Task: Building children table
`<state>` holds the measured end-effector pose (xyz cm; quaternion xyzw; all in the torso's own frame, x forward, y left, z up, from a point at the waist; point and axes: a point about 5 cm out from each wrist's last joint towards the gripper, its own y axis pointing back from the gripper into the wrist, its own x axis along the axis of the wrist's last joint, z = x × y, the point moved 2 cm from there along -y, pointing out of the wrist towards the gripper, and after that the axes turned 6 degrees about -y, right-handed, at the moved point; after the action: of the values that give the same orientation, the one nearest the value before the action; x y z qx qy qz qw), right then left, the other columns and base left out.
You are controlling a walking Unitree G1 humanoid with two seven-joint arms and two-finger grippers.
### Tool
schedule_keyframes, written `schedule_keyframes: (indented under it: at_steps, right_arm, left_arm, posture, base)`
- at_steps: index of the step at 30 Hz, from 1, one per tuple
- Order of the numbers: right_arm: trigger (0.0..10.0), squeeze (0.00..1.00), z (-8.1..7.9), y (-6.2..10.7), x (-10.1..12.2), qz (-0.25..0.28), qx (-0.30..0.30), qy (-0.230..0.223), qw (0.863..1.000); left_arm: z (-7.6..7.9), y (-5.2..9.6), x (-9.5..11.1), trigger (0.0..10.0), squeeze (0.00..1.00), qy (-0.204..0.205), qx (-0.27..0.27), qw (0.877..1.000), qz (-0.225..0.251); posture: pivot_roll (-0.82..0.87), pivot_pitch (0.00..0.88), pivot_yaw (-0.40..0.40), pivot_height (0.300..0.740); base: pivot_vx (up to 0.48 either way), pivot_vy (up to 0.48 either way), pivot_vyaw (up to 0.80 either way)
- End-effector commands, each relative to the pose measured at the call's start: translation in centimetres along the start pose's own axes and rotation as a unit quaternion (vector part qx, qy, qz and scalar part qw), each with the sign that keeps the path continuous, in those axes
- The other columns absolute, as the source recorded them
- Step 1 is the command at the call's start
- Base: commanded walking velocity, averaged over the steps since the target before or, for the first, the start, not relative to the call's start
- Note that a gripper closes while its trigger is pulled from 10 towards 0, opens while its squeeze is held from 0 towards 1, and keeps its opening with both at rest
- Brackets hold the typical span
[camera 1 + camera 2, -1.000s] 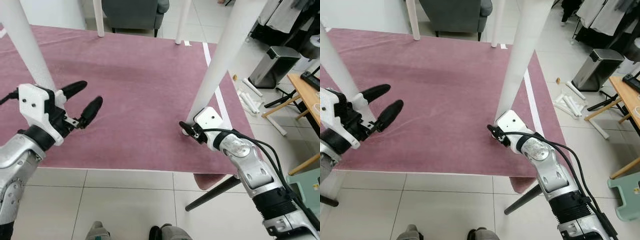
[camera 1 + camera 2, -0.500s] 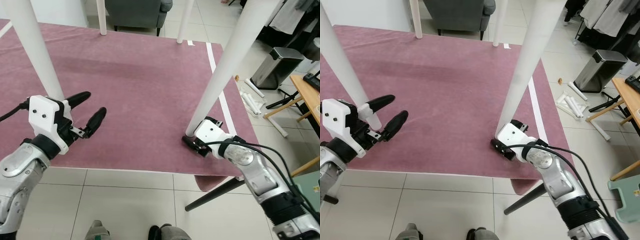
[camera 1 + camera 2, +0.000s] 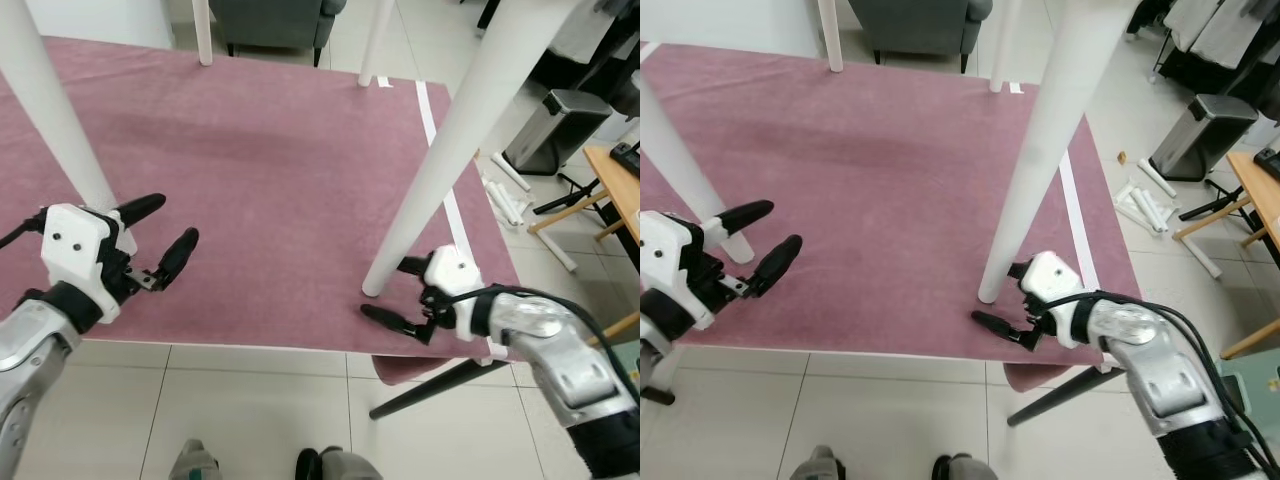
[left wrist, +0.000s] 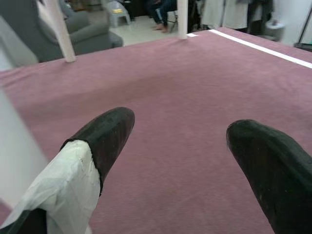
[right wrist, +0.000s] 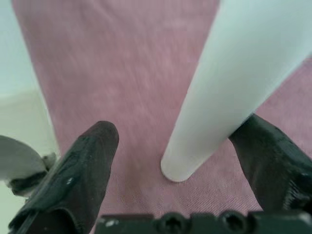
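Observation:
A mauve tabletop (image 3: pixel 270 150) lies flat with white legs standing up from it. The near right leg (image 3: pixel 450 140) meets the board at its foot (image 3: pixel 372 290). My right gripper (image 3: pixel 398 292) is open, one black finger on each side of that foot, not touching it; the right wrist view shows the same leg (image 5: pixel 229 87) between the fingers (image 5: pixel 83 170). My left gripper (image 3: pixel 160 232) is open and holds nothing, just right of the near left leg (image 3: pixel 50 100). The left wrist view looks across the tabletop (image 4: pixel 185 87) past its two fingers (image 4: pixel 102 136).
Two more white legs (image 3: pixel 203 30) stand at the far edge. Beyond are a grey armchair (image 3: pixel 275 20), a steel bin (image 3: pixel 555 130), loose white tubes (image 3: pixel 500 200) and a wooden table (image 3: pixel 615 190). A dark leg (image 3: pixel 430 385) sticks out under the board's near right corner.
My right gripper, closed in tight at the foot of the right leg before, has opened and drawn back slightly. The left gripper stays open. The camera has shifted a little.

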<state>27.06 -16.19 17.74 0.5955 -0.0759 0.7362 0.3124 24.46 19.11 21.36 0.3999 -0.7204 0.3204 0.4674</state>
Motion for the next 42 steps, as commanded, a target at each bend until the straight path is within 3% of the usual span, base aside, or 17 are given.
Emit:
schedule_keyframes:
  at_steps: [1, 7, 12, 14, 18, 19, 20, 24, 25, 26, 27, 30, 33, 34, 36, 42]
  right_arm:
    - [10.0, 0.0, -0.9, 0.3, 0.6, 0.015, 0.026, -0.003, 1.0]
    - [10.0, 0.0, -0.4, 1.0, -1.5, -0.044, 0.009, 0.026, 0.999]
    - [10.0, 0.0, -0.1, 2.8, -2.6, -0.062, -0.002, -0.01, 0.998]
    - [10.0, 0.0, -0.2, 3.8, -3.2, -0.064, -0.003, -0.045, 0.997]
    - [10.0, 0.0, -0.3, 4.2, -3.4, -0.062, -0.005, -0.061, 0.996]
    - [10.0, 0.0, -0.3, 4.3, -3.3, -0.054, -0.011, -0.07, 0.996]
    - [10.0, 0.0, -0.1, 4.3, -2.8, -0.035, -0.023, -0.08, 0.996]
    - [10.0, 0.0, 0.1, 4.2, -2.3, -0.013, -0.035, -0.09, 0.995]
    - [10.0, 0.0, 0.7, 3.9, -1.4, 0.024, -0.071, -0.102, 0.992]
    - [10.0, 0.0, 1.0, 3.6, -0.5, 0.057, -0.107, -0.113, 0.986]
    - [10.0, 0.0, 0.9, 3.2, 0.1, 0.08, -0.13, -0.119, 0.981]
    - [10.0, 0.0, 0.7, 3.1, 0.5, 0.092, -0.143, -0.122, 0.978]
    - [10.0, 0.0, -0.1, 2.4, 0.2, 0.095, -0.18, -0.121, 0.971]
    - [10.0, 0.0, -0.1, 2.4, 0.2, 0.095, -0.18, -0.121, 0.971]
    - [10.0, 0.0, -0.5, 1.9, 0.0, 0.094, -0.202, -0.116, 0.968]
    - [10.0, 0.0, -0.3, 1.0, -0.1, 0.101, -0.244, -0.11, 0.958]
  left_arm:
    - [0.6, 0.2, 0.2, 10.0, 0.0, -0.012, -0.009, 1.0, -0.007]
    - [1.0, 0.2, 0.1, 10.0, 0.0, 0.011, -0.013, 1.0, -0.011]
    - [0.7, 1.4, -0.4, 10.0, 0.0, -0.002, 0.0, 0.999, -0.033]
    - [0.9, 2.2, -0.6, 10.0, 0.14, 0.005, 0.007, 0.999, -0.044]
    - [0.8, 2.5, -0.7, 10.0, 0.18, 0.006, 0.019, 0.999, -0.049]
    - [0.7, 2.7, -0.9, 10.0, 0.69, 0.007, 0.033, 0.998, -0.052]
    - [0.3, 2.9, -1.1, 10.0, 1.0, 0.007, 0.059, 0.997, -0.056]
    - [-0.3, 3.2, -1.3, 10.0, 1.0, 0.007, 0.088, 0.994, -0.061]
    - [-1.1, 3.5, -1.5, 10.0, 1.0, -0.001, 0.123, 0.99, -0.07]
    - [-1.8, 3.8, -1.6, 10.0, 0.36, -0.006, 0.151, 0.985, -0.078]
    - [-2.6, 4.1, -1.8, 10.0, 0.0, -0.006, 0.189, 0.978, -0.084]
    - [-3.1, 4.4, -1.9, 10.0, 0.0, -0.005, 0.213, 0.973, -0.087]
    - [-5.4, 5.0, -2.1, 10.0, 0.0, -0.022, 0.296, 0.95, -0.098]
    - [-5.4, 5.0, -2.1, 10.0, 0.0, -0.022, 0.296, 0.95, -0.098]
    - [-6.5, 5.2, -2.0, 10.0, 0.0, -0.024, 0.333, 0.938, -0.098]
    - [-7.4, 3.9, -1.3, 10.0, 0.0, -0.023, 0.335, 0.939, -0.071]
  posture:
    - [0.17, 0.153, -0.065, 0.74]
    - [0.16, 0.153, -0.06, 0.74]
    - [0.17, 0.158, -0.061, 0.74]
    - [0.17, 0.16, -0.063, 0.74]
    - [0.17, 0.16, -0.063, 0.74]
    - [0.17, 0.163, -0.065, 0.74]
    - [0.17, 0.163, -0.068, 0.74]
    - [0.17, 0.163, -0.068, 0.74]
    - [0.18, 0.163, -0.075, 0.74]
    - [0.18, 0.162, -0.078, 0.74]
    - [0.18, 0.161, -0.081, 0.74]
    - [0.18, 0.161, -0.081, 0.74]
    - [0.17, 0.158, -0.081, 0.74]
    - [0.17, 0.158, -0.081, 0.74]
    - [0.17, 0.156, -0.081, 0.74]
    - [0.16, 0.147, -0.08, 0.74]
  base:
    - [0.0, 0.0, 0.0]
    - [0.0, 0.0, 0.0]
    - [0.0, 0.0, 0.0]
    - [0.0, 0.0, 0.0]
    - [0.0, 0.0, 0.0]
    - [0.0, 0.0, 0.0]
    - [0.0, 0.0, 0.0]
    - [0.0, 0.0, 0.0]
    - [0.0, 0.0, 0.0]
    - [0.0, 0.0, 0.0]
    - [0.0, 0.0, 0.0]
    - [0.0, 0.0, 0.0]
    - [0.0, 0.0, 0.0]
    - [0.0, 0.0, 0.0]
    - [0.0, 0.0, 0.0]
    - [0.0, 0.0, 0.0]
